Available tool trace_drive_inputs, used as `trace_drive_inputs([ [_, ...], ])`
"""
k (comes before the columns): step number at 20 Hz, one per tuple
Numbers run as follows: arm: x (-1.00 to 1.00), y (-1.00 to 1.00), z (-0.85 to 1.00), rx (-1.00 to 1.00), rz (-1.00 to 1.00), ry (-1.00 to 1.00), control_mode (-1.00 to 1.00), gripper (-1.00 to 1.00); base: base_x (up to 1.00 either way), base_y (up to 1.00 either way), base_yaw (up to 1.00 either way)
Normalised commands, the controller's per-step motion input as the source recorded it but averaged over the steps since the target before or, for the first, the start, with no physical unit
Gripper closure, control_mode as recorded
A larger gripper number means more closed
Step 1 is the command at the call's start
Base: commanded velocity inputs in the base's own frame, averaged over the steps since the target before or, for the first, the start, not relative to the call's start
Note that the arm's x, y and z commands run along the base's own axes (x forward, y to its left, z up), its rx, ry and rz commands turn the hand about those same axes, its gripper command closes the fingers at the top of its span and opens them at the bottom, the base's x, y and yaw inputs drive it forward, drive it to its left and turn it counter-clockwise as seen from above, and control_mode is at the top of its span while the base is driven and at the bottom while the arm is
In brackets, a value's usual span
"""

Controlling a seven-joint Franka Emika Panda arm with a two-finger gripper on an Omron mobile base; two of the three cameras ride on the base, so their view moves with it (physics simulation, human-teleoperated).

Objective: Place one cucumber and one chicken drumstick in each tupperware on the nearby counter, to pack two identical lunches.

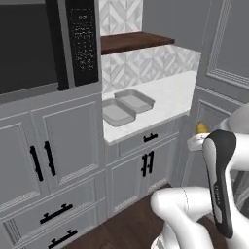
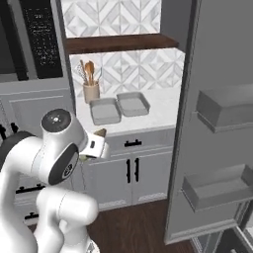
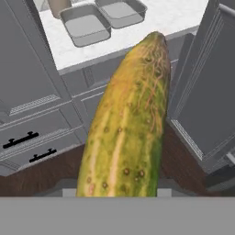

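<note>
A yellow-green cucumber stands up from my gripper and covers the middle of the hand view, hiding the fingertips. Its tip pokes out above my gripper, which is shut on it in the air in front of the cabinets, above counter height. Two empty grey tupperware trays lie side by side on the white counter, ahead of and below the hand. From the right base view the trays sit behind my gripper. No chicken drumstick is in view.
A tan utensil holder stands left of the trays. A microwave sits in the tall cabinet on the left, left of a dark wooden shelf. An open fridge door with shelves stands close on the right.
</note>
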Motion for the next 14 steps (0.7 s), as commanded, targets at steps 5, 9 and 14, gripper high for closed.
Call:
trace_drive_inputs([
  [5,0.0,0.0,0.0,0.0,0.0,0.0,1.0,1.0,1.0,-0.02,0.12],
  [9,0.0,0.0,0.0,0.0,0.0,0.0,1.0,1.0,1.0,-0.29,0.06],
  [14,0.0,0.0,0.0,0.0,0.0,0.0,1.0,1.0,1.0,-0.33,0.07],
])
